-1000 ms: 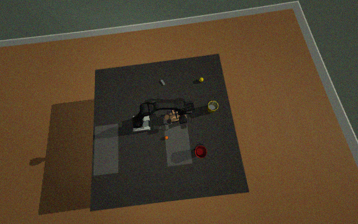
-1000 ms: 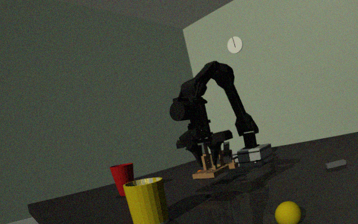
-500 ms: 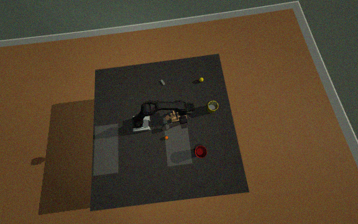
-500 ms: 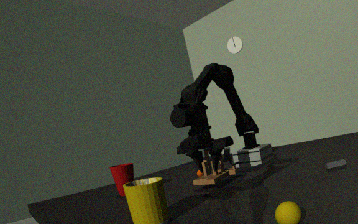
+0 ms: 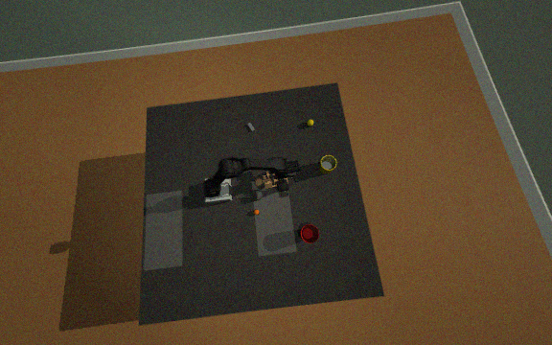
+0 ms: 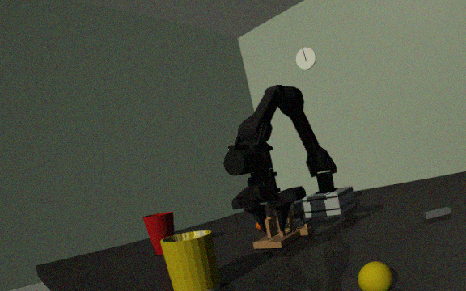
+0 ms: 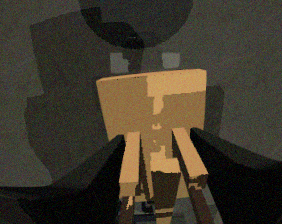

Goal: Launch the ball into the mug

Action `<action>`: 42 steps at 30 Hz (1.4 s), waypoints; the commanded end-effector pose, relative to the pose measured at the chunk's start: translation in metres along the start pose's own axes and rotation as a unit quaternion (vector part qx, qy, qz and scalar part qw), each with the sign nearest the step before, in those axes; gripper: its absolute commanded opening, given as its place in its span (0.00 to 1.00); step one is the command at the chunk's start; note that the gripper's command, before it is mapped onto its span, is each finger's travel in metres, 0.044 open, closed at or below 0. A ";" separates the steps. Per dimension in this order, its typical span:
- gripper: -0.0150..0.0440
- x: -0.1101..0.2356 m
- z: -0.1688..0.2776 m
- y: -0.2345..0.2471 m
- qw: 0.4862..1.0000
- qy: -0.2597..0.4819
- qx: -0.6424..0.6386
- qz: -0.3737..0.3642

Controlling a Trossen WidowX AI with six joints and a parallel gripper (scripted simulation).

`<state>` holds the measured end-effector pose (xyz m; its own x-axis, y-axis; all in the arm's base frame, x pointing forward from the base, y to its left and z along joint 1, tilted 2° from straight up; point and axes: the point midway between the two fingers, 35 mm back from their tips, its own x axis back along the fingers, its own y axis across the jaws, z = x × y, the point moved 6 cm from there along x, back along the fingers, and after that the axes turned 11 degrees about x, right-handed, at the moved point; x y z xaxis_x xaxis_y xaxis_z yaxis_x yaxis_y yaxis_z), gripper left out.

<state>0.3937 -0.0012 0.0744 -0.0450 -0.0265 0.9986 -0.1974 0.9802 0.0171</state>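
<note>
The wooden catapult (image 5: 265,183) (image 6: 275,242) (image 7: 154,99) stands on the dark mat (image 5: 238,268) just in front of the robot's base (image 5: 218,193) (image 6: 328,202). My gripper (image 5: 273,180) (image 6: 276,218) (image 7: 157,136) reaches down over it and is shut on the catapult's upright frame, one dark finger on each side. A small orange ball (image 5: 256,212) (image 6: 258,225) lies on the mat close beside the catapult. The yellow mug (image 5: 328,163) (image 6: 190,260) stands upright a short way beyond the catapult. I cannot tell whether the catapult's cup holds anything.
A red mug (image 5: 310,233) (image 6: 158,230) stands upright to one side of the yellow mug. A yellow ball (image 5: 310,122) (image 6: 374,276) and a small grey block (image 5: 250,126) (image 6: 437,212) lie on the mat's other side. Two lighter grey patches (image 5: 163,230) mark the mat.
</note>
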 end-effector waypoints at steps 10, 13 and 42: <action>0.48 0.000 0.000 0.000 1.000 0.000 0.000 0.000; 0.61 0.000 0.000 0.000 1.000 0.000 0.000 0.000; 1.00 0.059 0.002 0.000 1.000 -0.003 0.000 -0.001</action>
<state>0.3900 -0.0041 0.1600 -0.0707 -0.0259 0.9972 -0.1944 0.9809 0.0116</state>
